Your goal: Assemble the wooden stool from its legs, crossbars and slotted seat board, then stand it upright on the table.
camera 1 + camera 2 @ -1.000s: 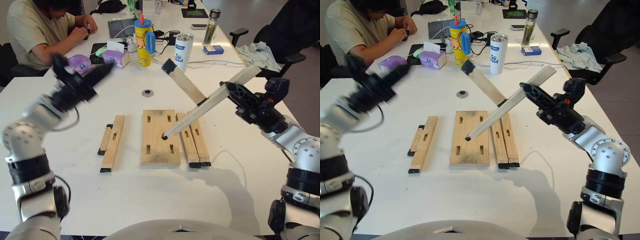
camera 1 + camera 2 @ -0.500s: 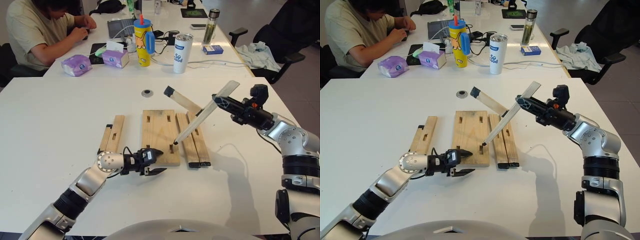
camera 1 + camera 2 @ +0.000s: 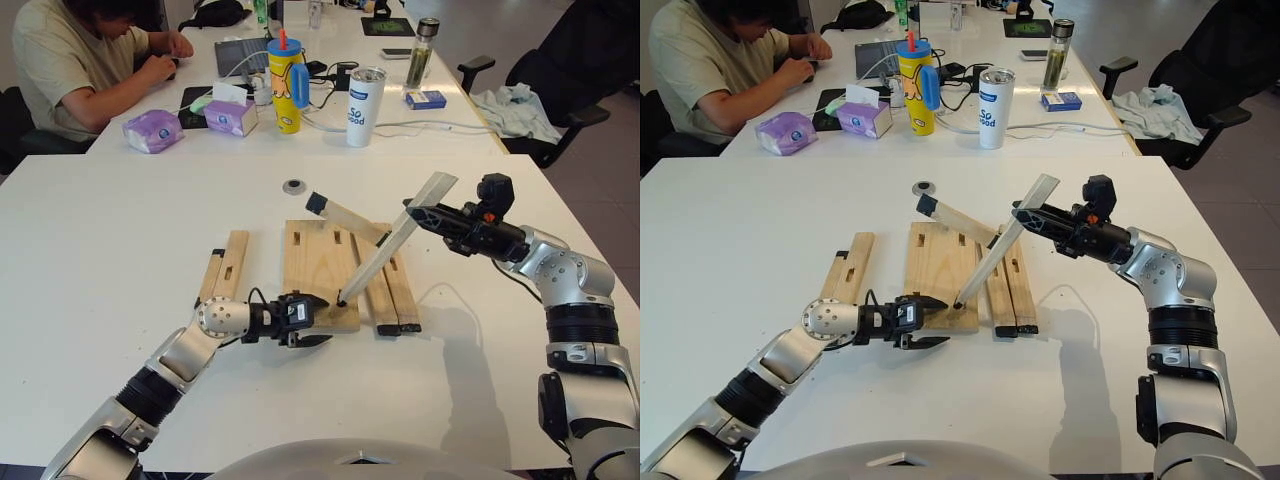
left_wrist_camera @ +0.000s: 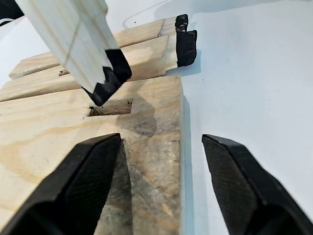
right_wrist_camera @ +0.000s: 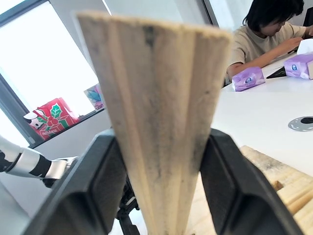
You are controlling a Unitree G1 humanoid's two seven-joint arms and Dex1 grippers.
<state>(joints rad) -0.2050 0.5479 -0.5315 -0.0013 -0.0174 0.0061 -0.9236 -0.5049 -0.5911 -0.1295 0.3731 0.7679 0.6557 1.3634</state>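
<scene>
The slotted seat board (image 3: 312, 268) lies flat mid-table. My right gripper (image 3: 424, 212) is shut on a wooden leg (image 3: 385, 248), which slants down to the left. The leg's black tip (image 4: 108, 78) sits at the slot (image 4: 110, 107) near the board's front right corner. A second black-ended piece (image 3: 340, 212) juts from that leg toward the far left, above the board. My left gripper (image 3: 317, 322) is open at the board's near edge, its fingers (image 4: 93, 166) astride the corner. In the right wrist view the leg (image 5: 161, 98) is clamped between the fingers (image 5: 105, 186).
A leg and a crossbar lie left of the board and two more wooden pieces (image 3: 392, 290) lie along its right side. A round grommet (image 3: 294, 186) is set in the table behind. Cups, bottles, tissue packs and cables crowd the far table, where a person sits.
My left arm dropped from high on the left to the board's near edge. My right gripper swung the leg and its attached piece leftward, lowering the tip to the front right slot.
</scene>
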